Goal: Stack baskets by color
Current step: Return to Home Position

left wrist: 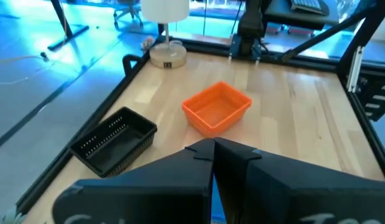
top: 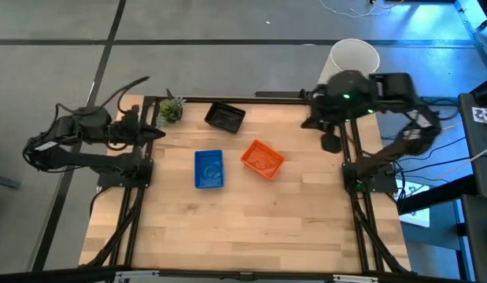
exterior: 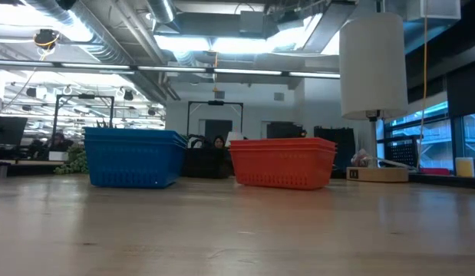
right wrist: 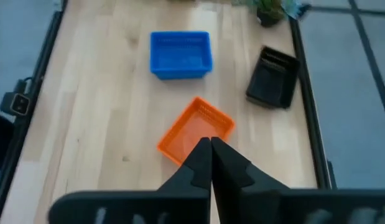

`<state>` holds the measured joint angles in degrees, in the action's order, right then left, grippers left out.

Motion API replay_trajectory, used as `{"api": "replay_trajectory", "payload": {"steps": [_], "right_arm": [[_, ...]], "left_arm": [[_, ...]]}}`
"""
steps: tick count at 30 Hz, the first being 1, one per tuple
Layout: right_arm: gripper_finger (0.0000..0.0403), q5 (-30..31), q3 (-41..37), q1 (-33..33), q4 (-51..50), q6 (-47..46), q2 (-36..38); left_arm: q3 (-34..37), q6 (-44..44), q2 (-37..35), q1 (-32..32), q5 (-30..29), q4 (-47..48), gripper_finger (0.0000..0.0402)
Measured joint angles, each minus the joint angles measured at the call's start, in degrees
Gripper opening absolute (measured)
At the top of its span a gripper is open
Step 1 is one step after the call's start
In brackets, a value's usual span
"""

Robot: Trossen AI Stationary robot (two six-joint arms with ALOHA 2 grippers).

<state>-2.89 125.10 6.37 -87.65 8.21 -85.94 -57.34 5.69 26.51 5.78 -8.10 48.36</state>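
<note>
Left arm: folded at the left edge of the light wooden table, over the frame. The left gripper has its two dark fingers pressed together, nothing between them, and is clear of every basket.

1 small green potted plant sits at the far left corner, just beside the left gripper's tip.

Baskets: 3 piles seen, 1 per colour, all upright with the open side up.
- 1 blue rectangular plastic mesh basket pile, left of table centre, roughly square to the table edges. In the low view its rim looks layered; the number nested cannot be told.
- 1 black rectangular plastic mesh basket at the far edge, behind the blue one and well apart from it, slightly turned.
- 1 orange rectangular plastic mesh basket pile, near table centre, right of the blue and near it but not touching, turned at an angle. Its rim is also layered in the low view; count unclear.

Right arm: folded over the right edge near the far corner. The right gripper has its fingers together, holds nothing, and is raised above the table with the orange pile beyond its tips.

1 tall white lamp stands on the table at the far right corner, behind the right arm.
</note>
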Motion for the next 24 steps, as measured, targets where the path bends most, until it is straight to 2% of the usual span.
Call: {"api": "replay_trajectory", "payload": {"steps": [6, 15, 19, 24], "right_arm": [[0.0000, 6.19, -19.17, 0.09, 7.82, -7.96, 14.74], [0.0000, 4.69, -46.21, 0.07, 27.95, -13.10, 38.22], [0.0000, 4.32, -55.22, 0.07, 33.74, -16.30, 47.74], [0.0000, 4.17, -64.47, 0.09, 38.20, -17.03, 58.71]], "left_arm": [[2.61, -0.22, -4.52, 0.00, -0.39, 0.75, 0.0000], [11.57, 0.63, -16.84, 0.02, -0.89, -6.65, 0.0000], [14.80, 0.87, -21.97, 0.02, -0.89, -11.46, 0.0000], [17.98, -1.39, -25.00, 0.02, -2.88, -13.79, 0.0000]]}}
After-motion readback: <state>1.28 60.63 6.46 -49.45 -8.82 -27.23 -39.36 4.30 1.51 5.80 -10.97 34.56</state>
